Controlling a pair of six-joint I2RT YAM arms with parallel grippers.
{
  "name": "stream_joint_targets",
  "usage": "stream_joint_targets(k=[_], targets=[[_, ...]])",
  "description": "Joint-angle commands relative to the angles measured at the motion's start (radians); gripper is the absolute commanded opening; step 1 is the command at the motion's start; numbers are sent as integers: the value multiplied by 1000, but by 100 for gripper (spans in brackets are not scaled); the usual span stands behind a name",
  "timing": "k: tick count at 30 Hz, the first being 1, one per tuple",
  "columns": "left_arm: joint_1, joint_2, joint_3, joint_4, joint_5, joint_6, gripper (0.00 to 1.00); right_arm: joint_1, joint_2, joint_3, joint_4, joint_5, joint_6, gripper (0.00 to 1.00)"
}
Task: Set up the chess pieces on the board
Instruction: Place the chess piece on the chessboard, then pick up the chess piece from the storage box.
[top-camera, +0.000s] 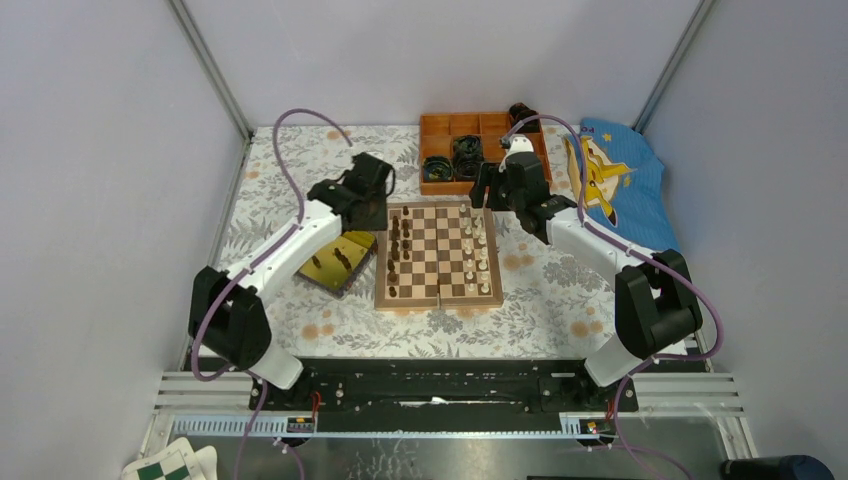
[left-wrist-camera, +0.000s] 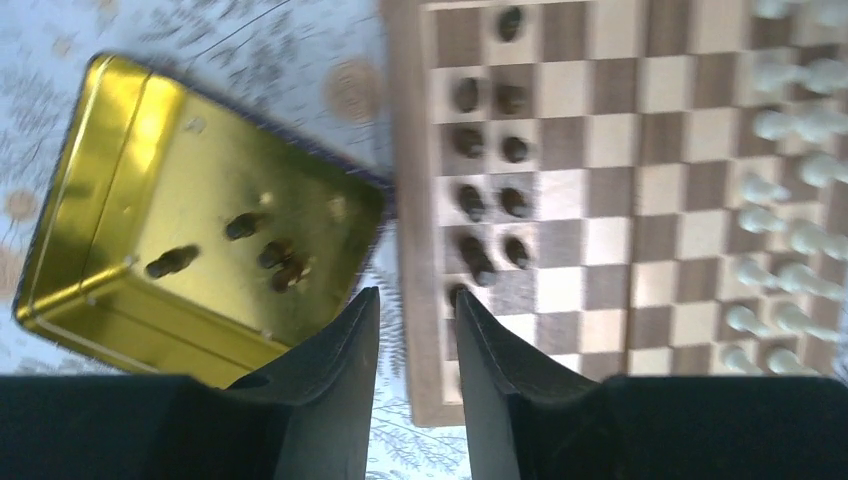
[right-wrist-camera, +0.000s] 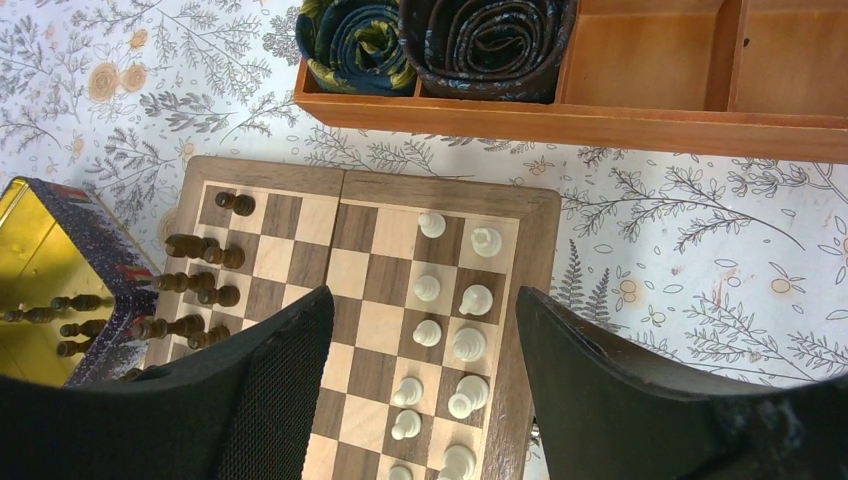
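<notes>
**Both jaws empty over a half-dressed board**

The left jaws were held only narrowly apart, the two black fingers (left-wrist-camera: 335, 385) separated by a slim gap, and nothing was gripped between them. They were poised over the left border of the board (top-camera: 438, 262), just beside the gold tin (top-camera: 342, 262). The right jaws were spread wide, with nothing held between their fingers (right-wrist-camera: 265, 395), and were positioned above the far right part of the board.

The board was laid flat at the middle of the counter (top-camera: 545, 300), which was covered by a flowered cloth. Dark pieces (top-camera: 398, 250) were ranged in two files along the board's left side, and cream pieces (top-camera: 478, 250) in two files along its right side; the middle squares were left bare. How many stood in each file could not be counted with certainty.

The tin was set at an angle against the board's left edge. A few more dark chessmen (left-wrist-camera: 268, 252) were seen standing upright in it.

Beyond the board, an orange wooden box (top-camera: 492, 128) was placed at the far side of the counter, with dark coiled rolls (top-camera: 452, 160) tucked into its near-left compartments. A blue cloth (top-camera: 622, 175) was spread to the right of the box.
</notes>
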Motion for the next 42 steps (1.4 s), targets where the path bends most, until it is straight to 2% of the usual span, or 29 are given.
stream_joint_targets(k=[1, 5, 13, 25, 42], targets=[[124, -44, -111, 77, 35, -67, 41, -7, -41, -1, 40, -27, -2, 75], [241, -83, -187, 134, 110, -90, 42, -6, -39, -1, 44, -38, 2, 75], [349, -65, -260, 187, 150, -87, 52, -7, -30, 0, 48, -49, 5, 75], [437, 31, -331, 254, 194, -61, 50, -6, -19, 1, 49, -62, 6, 76], [451, 128, -295, 263, 210, -30, 43, -6, -11, 2, 51, -57, 4, 76]])
